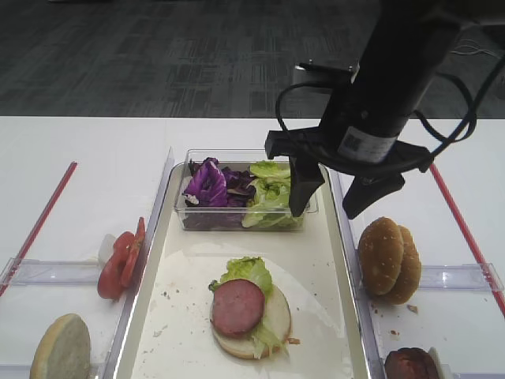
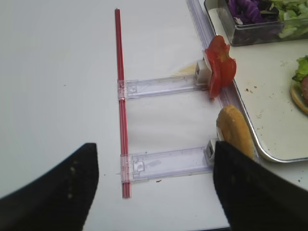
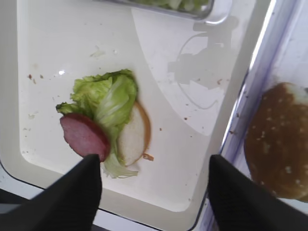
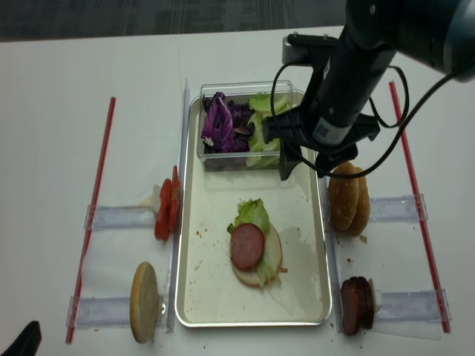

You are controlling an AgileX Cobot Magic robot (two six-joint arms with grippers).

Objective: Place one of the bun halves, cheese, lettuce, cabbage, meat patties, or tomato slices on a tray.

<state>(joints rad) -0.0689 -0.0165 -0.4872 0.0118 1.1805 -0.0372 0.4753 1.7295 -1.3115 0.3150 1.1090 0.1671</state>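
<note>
Left claw [image 2: 154,187] hangs wide and empty over the desk [image 2: 57,96], beside the tomato slices [image 2: 220,65]. On the tray [image 1: 335,237], 1 patty [image 1: 237,306] lies on lettuce [image 1: 248,272] and a pale bun half [image 1: 272,325]. Right claw [image 1: 330,196] hangs wide, empty, near the tub [image 1: 237,189]. Judgement: lift clear of the stack, then fetch 1 tomato slice and lower it centred on the patty.

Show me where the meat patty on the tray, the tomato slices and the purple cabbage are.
meat patty [image 1: 237,307]: exterior high view, middle of its top face.
tomato slices [image 1: 118,264]: exterior high view, face of the front slice.
cabbage [image 1: 207,183]: exterior high view, largest purple leaf in the clear tub.
</note>
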